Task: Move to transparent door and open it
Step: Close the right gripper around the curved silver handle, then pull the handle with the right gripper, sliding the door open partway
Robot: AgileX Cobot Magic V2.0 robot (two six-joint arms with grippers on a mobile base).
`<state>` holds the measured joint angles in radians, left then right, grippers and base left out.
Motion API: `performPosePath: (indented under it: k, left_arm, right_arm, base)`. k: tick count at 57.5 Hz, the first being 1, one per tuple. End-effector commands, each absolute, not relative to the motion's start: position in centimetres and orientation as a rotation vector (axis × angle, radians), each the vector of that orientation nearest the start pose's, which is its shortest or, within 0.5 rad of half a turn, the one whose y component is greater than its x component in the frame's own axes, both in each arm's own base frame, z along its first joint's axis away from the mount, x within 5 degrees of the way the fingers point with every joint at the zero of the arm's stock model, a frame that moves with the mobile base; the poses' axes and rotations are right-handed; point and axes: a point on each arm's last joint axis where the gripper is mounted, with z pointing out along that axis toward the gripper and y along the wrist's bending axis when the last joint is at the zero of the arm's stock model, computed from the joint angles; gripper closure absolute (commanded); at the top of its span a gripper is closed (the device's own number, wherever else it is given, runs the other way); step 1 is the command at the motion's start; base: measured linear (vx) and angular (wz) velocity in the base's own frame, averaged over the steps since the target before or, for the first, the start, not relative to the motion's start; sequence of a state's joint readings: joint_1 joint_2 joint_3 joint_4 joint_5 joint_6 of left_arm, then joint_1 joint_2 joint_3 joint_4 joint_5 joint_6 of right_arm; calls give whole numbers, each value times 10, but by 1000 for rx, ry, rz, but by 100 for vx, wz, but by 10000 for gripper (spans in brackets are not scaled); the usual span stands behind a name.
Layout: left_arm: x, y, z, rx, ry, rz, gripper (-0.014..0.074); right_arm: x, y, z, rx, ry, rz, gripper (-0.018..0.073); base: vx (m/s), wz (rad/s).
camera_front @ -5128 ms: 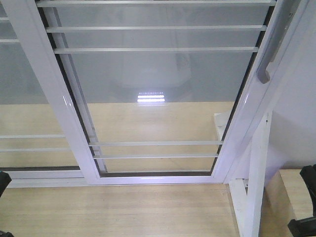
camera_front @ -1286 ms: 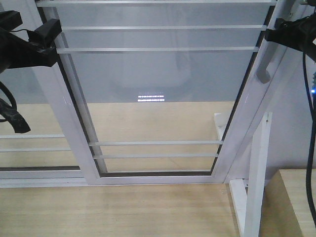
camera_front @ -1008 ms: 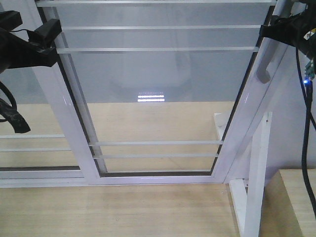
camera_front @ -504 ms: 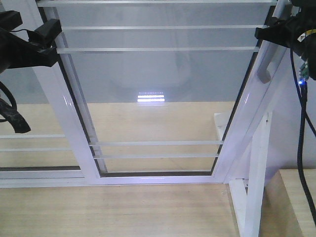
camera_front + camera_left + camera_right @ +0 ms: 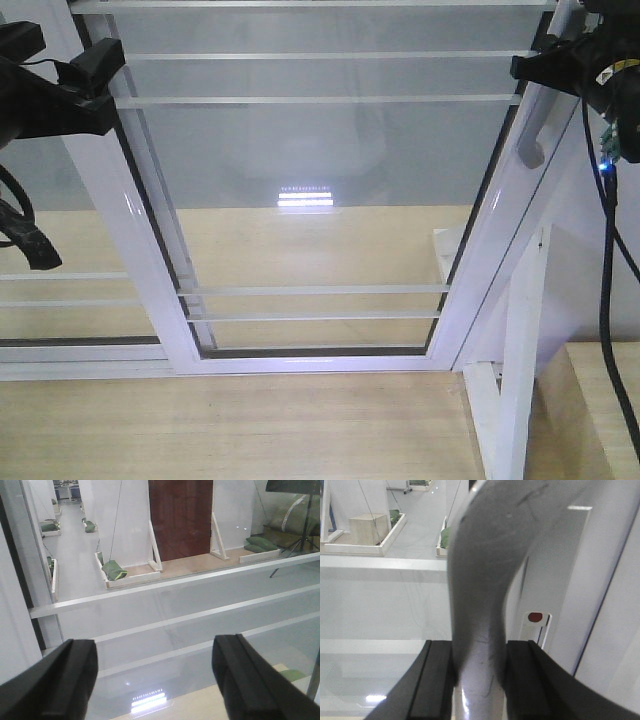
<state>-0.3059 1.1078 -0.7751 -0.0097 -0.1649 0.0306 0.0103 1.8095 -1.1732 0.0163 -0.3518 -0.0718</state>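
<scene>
Transparent door (image 5: pixel 320 180) upright, long axis vertical. Grey handle (image 5: pixel 485 570) runs lengthwise along its right frame. Right gripper (image 5: pixel 480 672) jaws clenched on handle. Left gripper (image 5: pixel 155 677) jaws released, grasping nothing.

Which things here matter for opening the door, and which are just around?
For the job: transparent door, its grey handle, right gripper clamped on that handle.
Just around: open left gripper, neighbouring glass panel, green sandbags, wooden floor.

Pale wood floor (image 5: pixel 250 430), transparent door (image 5: pixel 320 160) standing on it, white post (image 5: pixel 522 330), perhaps a brace, beside
</scene>
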Motion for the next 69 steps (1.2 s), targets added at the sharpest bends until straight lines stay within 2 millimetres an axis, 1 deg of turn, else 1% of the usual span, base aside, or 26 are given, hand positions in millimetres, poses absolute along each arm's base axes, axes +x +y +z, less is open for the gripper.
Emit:
performPosePath:
  k: [1,12,26,36,58,63,69]
  left_arm:
    - [234,-74,371,235,1495,-238,10]
    - [234,-74,371,235,1493,-238,10]
    - [234,-74,371,235,1493,-238,10]
    - [234,-74,371,235,1493,-238,10]
    - [234,-74,371,235,1493,-238,10]
    - [234,-74,371,235,1493,-238,10]
    - [234,-74,371,235,1493,-238,10]
  right_arm:
    - [416,35,295,-206,1591,-29,509]
    - [414,55,296,-251,1565,5,505]
    - [412,69,297,-273,1557,33,502]
    - [409,84,297,-307,1551,61,500]
    - [393,139,297,-417,1526,163,496]
    - [390,148,297,-440,1521,178,494]
    - [388,153,297,-460,1518,183,494]
  base:
    - [0,0]
    - [0,0]
    - [0,0]
    - [0,0]
    - [0,0]
    - [0,0]
    - [0,0]
